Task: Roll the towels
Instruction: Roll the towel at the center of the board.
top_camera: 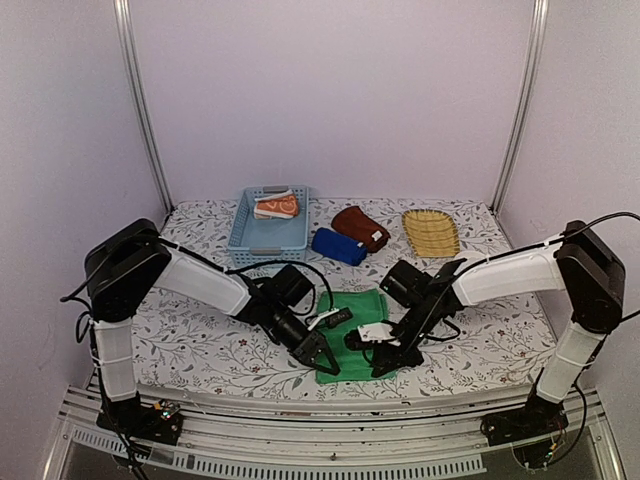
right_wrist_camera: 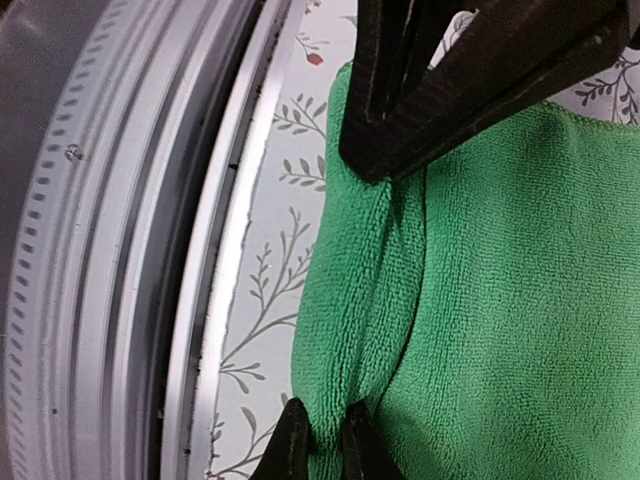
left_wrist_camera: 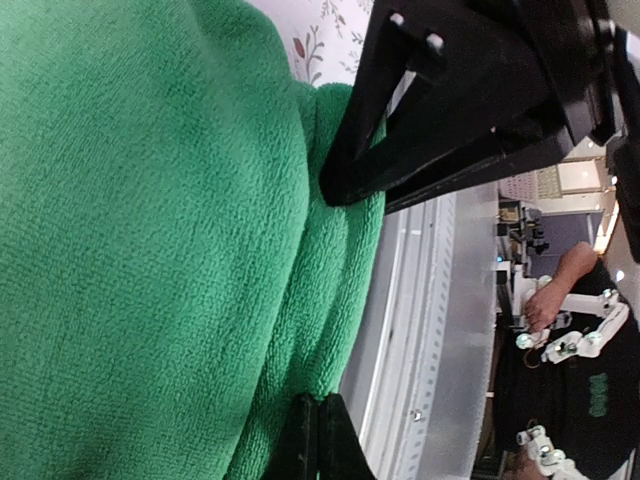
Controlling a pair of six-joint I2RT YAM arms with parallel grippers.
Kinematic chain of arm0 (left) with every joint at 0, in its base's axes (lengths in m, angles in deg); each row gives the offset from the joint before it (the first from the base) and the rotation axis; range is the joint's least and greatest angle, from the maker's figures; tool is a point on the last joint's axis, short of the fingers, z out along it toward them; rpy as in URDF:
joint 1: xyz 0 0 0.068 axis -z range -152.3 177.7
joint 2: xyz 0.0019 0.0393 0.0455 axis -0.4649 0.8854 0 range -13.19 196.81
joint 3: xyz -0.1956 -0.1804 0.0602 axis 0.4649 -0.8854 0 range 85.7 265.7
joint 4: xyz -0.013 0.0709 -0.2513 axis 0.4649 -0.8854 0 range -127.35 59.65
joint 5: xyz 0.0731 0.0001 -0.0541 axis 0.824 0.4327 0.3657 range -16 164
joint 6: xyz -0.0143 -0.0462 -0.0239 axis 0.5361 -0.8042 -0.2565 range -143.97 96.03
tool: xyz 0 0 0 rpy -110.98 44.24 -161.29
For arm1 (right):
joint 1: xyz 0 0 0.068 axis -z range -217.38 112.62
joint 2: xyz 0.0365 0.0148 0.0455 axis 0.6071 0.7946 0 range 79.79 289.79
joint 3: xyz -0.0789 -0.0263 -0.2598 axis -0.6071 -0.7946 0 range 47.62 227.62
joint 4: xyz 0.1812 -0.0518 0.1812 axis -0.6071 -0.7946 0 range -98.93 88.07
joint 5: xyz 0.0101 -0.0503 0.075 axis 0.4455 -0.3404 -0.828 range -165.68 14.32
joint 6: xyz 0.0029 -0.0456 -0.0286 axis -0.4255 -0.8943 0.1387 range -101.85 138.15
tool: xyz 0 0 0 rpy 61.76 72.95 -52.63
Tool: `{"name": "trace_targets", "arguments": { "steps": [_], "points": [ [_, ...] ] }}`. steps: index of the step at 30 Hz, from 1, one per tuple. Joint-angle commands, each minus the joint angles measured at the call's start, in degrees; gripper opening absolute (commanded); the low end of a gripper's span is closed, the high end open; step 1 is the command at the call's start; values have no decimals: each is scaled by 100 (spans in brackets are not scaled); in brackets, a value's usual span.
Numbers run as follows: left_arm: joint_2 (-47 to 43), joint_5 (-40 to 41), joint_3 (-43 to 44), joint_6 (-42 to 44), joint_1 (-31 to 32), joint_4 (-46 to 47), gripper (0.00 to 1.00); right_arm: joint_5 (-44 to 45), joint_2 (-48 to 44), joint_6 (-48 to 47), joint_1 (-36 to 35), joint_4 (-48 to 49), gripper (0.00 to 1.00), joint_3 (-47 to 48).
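A green towel (top_camera: 352, 312) lies on the patterned table near its front edge, with its near hem folded up into a thick ridge (right_wrist_camera: 350, 300). My left gripper (top_camera: 322, 362) pinches the left end of that ridge, its fingers (left_wrist_camera: 306, 440) pressed together on the cloth. The right gripper (top_camera: 385, 360) is shut on a fold at the right end, green cloth squeezed between its fingertips (right_wrist_camera: 293, 445). In each wrist view the other gripper shows at the far end of the ridge. An orange towel (top_camera: 277, 206) lies in the basket. A rolled dark blue towel (top_camera: 338, 246) and a maroon towel (top_camera: 360, 228) sit behind.
The light blue basket (top_camera: 266, 240) stands at the back left and the yellow wicker tray (top_camera: 431, 232) at the back right. The table's metal front rail (right_wrist_camera: 130, 250) runs just beside the towel's near hem. Both arms reach in low from the sides.
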Motion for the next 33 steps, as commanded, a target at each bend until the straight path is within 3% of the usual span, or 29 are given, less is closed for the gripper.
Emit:
{"name": "trace_targets", "arguments": {
  "steps": [1,10,19,23,26,29,31,33],
  "points": [
    [-153,-689,-214,-716,-243,132,0,-1704,614,-435,654,-2119,10,560],
    [226,-623,-96,-1153,-610,373,0,-2695,2530,-1139,1496,-3815,7,1887],
    [381,157,-55,-968,-651,365,0,-2672,3387,-973,1736,-4004,6,2358],
    [-277,998,-306,-595,-611,334,2,-2601,3473,-785,1742,-3993,5,2371],
    [-1338,1876,-603,-68,-384,368,13,-2546,3440,-621,1737,-3904,5,2339],
    [-2396,3432,-1133,643,342,754,29,-2495,3452,-499,1737,-3843,4,2364],
    [-2713,4559,-1368,1089,925,920,32,-2450,3459,-371,1737,-3782,4,2374],
    [-2733,4909,-1468,1490,1287,1027,33,-2459,3474,-316,1737,-3765,4,2391]
  ]
}}
